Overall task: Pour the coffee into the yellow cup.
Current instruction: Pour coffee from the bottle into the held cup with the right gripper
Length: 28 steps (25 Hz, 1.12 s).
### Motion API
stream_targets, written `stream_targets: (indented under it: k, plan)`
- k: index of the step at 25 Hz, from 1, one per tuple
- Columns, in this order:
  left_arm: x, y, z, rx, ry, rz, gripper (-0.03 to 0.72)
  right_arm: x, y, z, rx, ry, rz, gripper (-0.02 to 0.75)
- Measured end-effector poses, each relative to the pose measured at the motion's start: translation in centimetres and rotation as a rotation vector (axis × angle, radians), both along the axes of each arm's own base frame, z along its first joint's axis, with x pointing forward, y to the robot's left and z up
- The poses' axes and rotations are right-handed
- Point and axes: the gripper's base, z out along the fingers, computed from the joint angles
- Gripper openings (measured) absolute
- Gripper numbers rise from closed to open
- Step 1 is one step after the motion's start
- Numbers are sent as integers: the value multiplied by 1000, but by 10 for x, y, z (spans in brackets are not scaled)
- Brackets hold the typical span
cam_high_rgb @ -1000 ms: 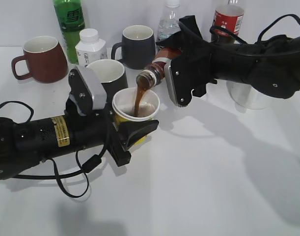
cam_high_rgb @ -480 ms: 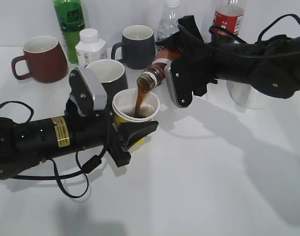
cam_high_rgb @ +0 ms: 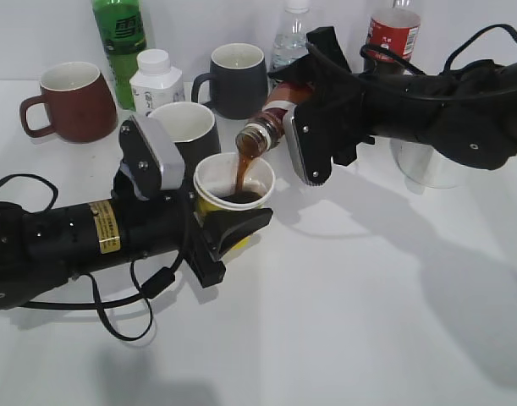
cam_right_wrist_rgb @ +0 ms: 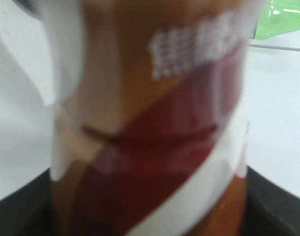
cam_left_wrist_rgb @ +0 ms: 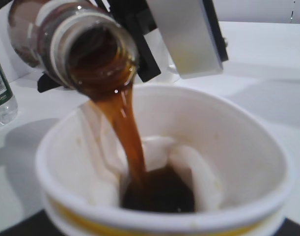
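Note:
My right gripper [cam_high_rgb: 294,118] is shut on the coffee bottle [cam_high_rgb: 271,114] and holds it tilted, mouth down to the left, over the yellow cup [cam_high_rgb: 233,182]. A brown stream runs from the bottle mouth [cam_left_wrist_rgb: 93,54] into the cup [cam_left_wrist_rgb: 248,147], where dark coffee pools at the bottom. My left gripper [cam_high_rgb: 220,222] is shut on the yellow cup and holds it above the table. The right wrist view is filled by the bottle's label [cam_right_wrist_rgb: 154,128]. The cup hides the left jaws in the left wrist view.
A black mug [cam_high_rgb: 188,127] stands just behind the cup. A dark red mug [cam_high_rgb: 72,100], a green bottle [cam_high_rgb: 120,38], a white jar [cam_high_rgb: 156,79], a dark grey mug [cam_high_rgb: 238,78], a clear water bottle [cam_high_rgb: 290,34], a red-labelled cola bottle [cam_high_rgb: 392,34] and a clear glass [cam_high_rgb: 427,165] stand behind.
The pour goes on with both arms still. The dark coffee in the cup has risen.

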Motion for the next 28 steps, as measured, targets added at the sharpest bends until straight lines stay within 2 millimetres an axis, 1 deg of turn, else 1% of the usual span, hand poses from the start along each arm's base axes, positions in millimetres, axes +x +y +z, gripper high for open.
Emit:
stream_targets:
  k: [28]
  plan:
    - [0, 0, 0, 4, 2, 2, 400, 0, 0, 1, -19, -27, 12, 503]
